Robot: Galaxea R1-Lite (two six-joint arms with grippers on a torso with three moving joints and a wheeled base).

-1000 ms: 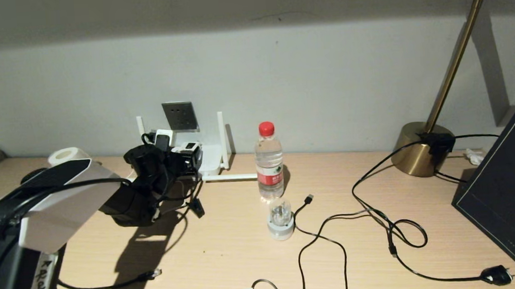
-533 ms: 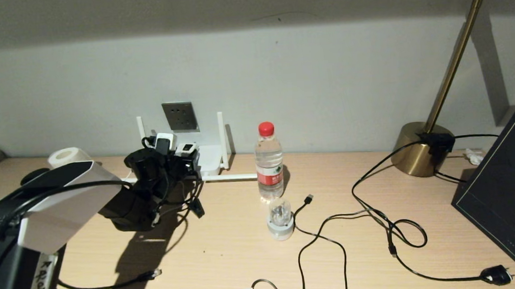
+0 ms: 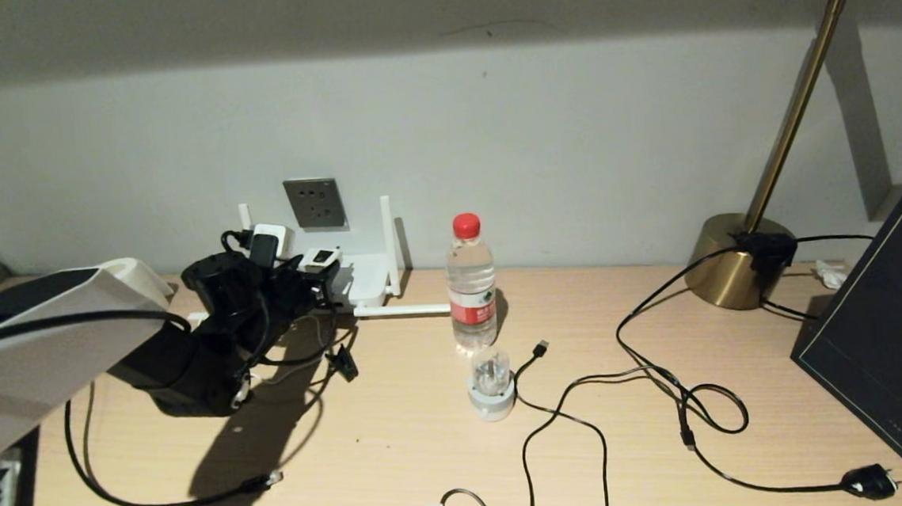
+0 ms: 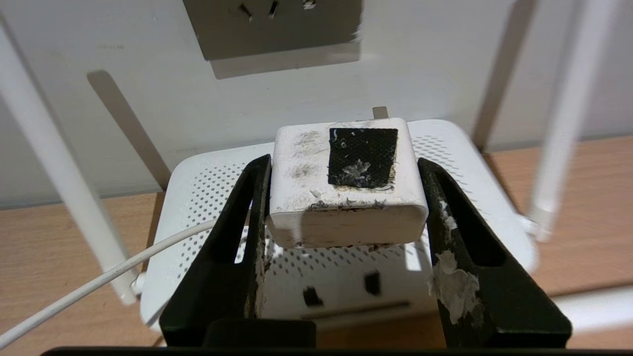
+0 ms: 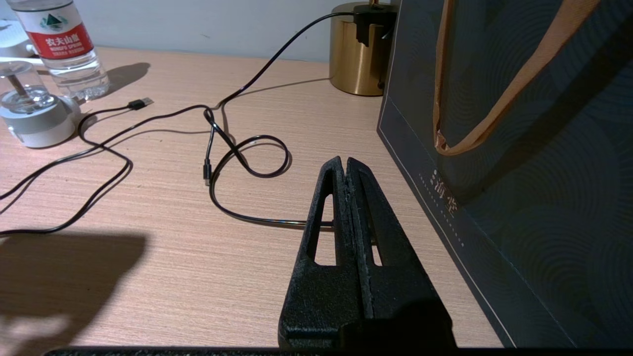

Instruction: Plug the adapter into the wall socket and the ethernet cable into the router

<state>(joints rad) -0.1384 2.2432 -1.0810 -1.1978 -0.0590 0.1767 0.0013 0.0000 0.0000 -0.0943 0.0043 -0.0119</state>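
Observation:
My left gripper [image 4: 344, 165] is shut on the adapter [image 4: 346, 183], a white cube with a black patch on top, one finger on each side. Its thin white cord [image 4: 99, 282] trails off to one side. The adapter [image 3: 320, 260] hangs over the white router [image 3: 369, 278], just below and short of the grey wall socket [image 3: 315, 204]. The ethernet cable [image 3: 159, 505] lies on the table's front left, its clear plug tip [image 3: 274, 477] free. My right gripper [image 5: 344, 163] is shut on nothing, low over the table beside a dark bag, out of the head view.
A water bottle [image 3: 471, 283] and a round white-and-clear gadget [image 3: 492, 385] stand right of the router. Black cables loop across the middle, with a USB tip [image 3: 541, 348] and a mains plug [image 3: 872, 482]. A brass lamp base [image 3: 737, 261] and the dark bag [image 3: 893, 333] fill the right.
My left arm has swung to the left and carried the adapter a little left over the router. The ethernet cable's slack has spread out. The right arm has not moved.

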